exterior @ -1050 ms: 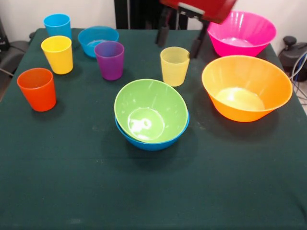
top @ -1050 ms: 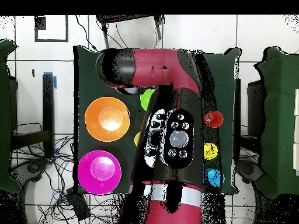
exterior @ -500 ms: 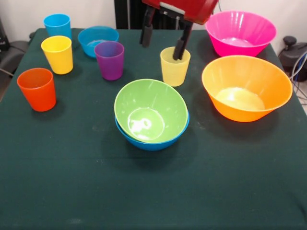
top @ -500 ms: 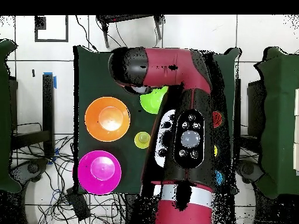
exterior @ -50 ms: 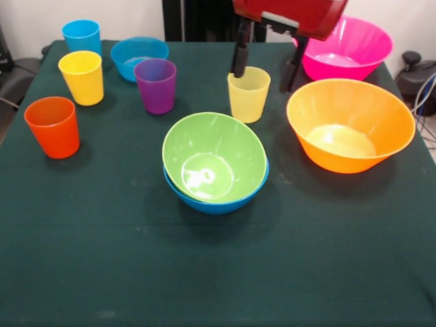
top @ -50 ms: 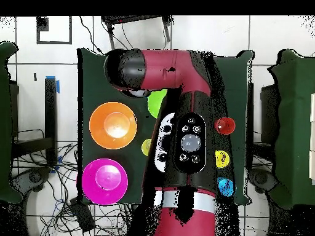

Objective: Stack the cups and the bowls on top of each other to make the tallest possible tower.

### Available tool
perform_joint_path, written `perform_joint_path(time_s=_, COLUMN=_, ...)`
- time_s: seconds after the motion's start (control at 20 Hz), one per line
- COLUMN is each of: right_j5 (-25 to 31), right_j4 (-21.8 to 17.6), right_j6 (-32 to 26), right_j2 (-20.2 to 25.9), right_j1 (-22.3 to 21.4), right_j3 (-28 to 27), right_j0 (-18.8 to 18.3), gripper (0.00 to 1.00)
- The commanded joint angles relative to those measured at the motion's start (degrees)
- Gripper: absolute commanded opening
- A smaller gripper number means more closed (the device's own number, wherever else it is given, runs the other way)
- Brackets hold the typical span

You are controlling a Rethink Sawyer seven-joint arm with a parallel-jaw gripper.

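Green tablecloth (exterior @ -50 ms: pixel 102 259) and unlabelled cups (exterior @ -50 ms: pixel 248 93) bear no readable writing.

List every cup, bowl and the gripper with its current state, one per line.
gripper: open, empty, high above the table near the green bowl
pale yellow cup: upright, alone
green bowl: tilted, nested in blue bowl
orange bowl: upright, empty
pink bowl: upright, empty
orange cup: upright, unstacked

cups (exterior @ -50 ms: pixel 157 85): 5 | bowls (exterior @ -50 ms: pixel 351 124): 5 (green nested in blue)
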Motion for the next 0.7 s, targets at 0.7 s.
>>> perform_joint_path(time_s=0.7, right_j5=-5.5, right_j4=-2.7, right_j6=-8.0, right_j2=7.0, right_j1=1.8, right_j3=7.4, right_j0=-2.3, gripper=1.00)
